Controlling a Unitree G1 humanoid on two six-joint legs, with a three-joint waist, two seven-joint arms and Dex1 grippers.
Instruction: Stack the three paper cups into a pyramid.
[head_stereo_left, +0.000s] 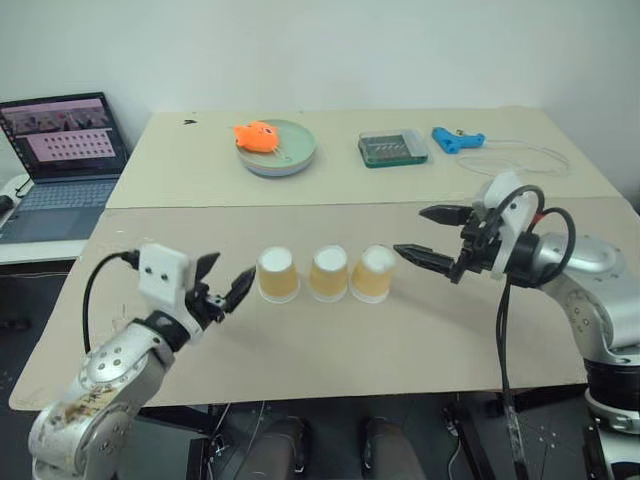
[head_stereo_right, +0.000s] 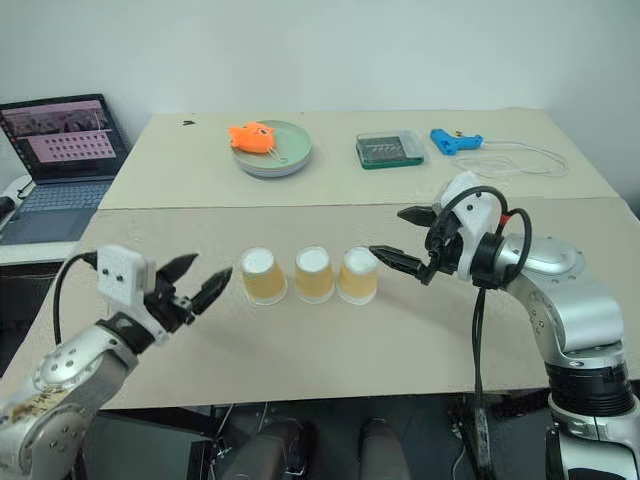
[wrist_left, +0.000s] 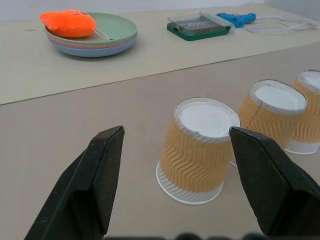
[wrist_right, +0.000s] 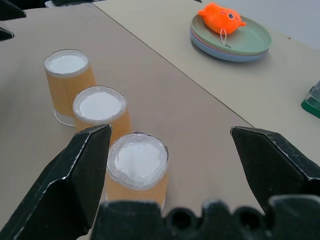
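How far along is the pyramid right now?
Done: the three paper cups stand upside down in one row on the table, close together. In hand: nothing; the left gripper and the right gripper flank the row with open fingers. Left: lift one cup onto the other two.

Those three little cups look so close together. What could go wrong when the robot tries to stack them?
The three paper cups stand upside down in a tight row, so a finger slipping in beside the end cup could nudge the middle cup and topple it. The right hand is open wide near that end cup; closing too hard might crush the thin paper. The left hand, open beside the other end cup, could bump it.
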